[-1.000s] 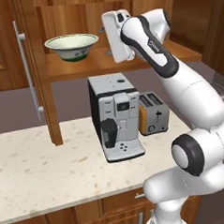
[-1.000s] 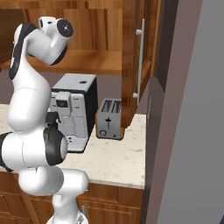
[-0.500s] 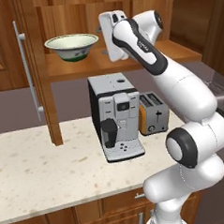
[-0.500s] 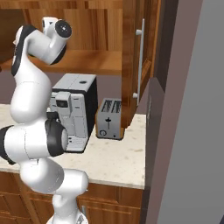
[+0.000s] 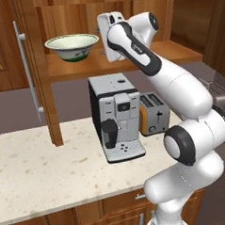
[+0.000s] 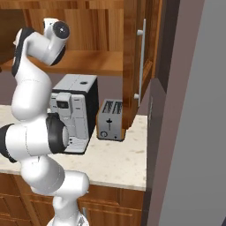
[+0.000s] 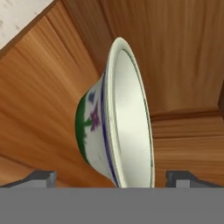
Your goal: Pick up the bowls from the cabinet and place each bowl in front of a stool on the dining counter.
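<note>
The cream-white bowl (image 5: 72,47) with its green band sits upright on the plank shelf (image 5: 130,60) of the open wooden cabinet (image 5: 41,81), toward the shelf's left end. In the hand view the same bowl (image 7: 114,118) appears rolled on its side, its rim facing right, with blue and purple marks on its outer wall above the green base. The tool (image 7: 113,178) points at it from close by, its two finger tips (image 7: 39,178) standing wide apart on either side of the bowl's lower edge and holding nothing; whether they touch the bowl cannot be told. From the left base view the white hand reaches into the cabinet just to the right of the bowl. Below the shelf, a grey coffee machine (image 5: 115,116) stands on the speckled counter (image 5: 38,175) with an orange-sided toaster (image 5: 153,113) just beside it. The cabinet door's long silver handle (image 5: 28,70) hangs to the left.
</note>
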You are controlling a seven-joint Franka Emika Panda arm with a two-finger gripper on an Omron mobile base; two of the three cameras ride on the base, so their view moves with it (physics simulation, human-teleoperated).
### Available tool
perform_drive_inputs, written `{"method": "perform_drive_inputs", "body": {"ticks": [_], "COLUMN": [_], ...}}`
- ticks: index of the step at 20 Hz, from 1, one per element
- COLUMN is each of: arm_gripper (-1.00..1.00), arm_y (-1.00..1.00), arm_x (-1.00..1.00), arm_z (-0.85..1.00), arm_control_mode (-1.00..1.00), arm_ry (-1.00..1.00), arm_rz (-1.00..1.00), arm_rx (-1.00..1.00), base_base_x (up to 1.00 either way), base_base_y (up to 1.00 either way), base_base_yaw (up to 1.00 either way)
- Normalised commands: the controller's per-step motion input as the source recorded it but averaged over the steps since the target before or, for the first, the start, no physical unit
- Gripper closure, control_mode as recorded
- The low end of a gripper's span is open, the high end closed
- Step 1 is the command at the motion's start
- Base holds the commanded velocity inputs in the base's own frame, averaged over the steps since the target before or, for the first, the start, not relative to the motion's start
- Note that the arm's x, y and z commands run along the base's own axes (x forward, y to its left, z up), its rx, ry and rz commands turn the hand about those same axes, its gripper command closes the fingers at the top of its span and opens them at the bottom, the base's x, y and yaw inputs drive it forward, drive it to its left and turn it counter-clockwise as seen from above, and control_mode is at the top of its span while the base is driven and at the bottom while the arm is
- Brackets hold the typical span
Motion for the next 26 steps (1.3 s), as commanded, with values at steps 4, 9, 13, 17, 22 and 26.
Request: {"method": "perform_drive_inputs", "body": {"ticks": [4,9,13,17,22,26], "arm_gripper": [-1.00,-1.00,-1.00,-1.00,-1.00,-1.00], "arm_y": [0.13,0.19,0.09,0.14,0.15,0.10], "arm_x": [0.03,0.10,0.21,0.26,0.15,0.00], "arm_z": [0.00,-0.01,-0.04,-0.09,-0.08,-0.01], "arm_control_mode": [-1.00,-1.00,-1.00,-1.00,-1.00,-1.00], "arm_ry": [0.00,0.00,0.00,0.00,0.01,0.00], "arm_rz": [-0.02,-0.01,0.00,0.00,0.00,0.00], "arm_rx": [-0.02,-0.02,-0.03,-0.03,-0.02,0.00], "base_base_x": [0.00,0.00,0.00,0.00,0.00,0.00], "base_base_y": [0.00,0.00,0.00,0.00,0.00,0.00], "base_base_yaw": [0.00,0.00,0.00,0.00,0.00,0.00]}}
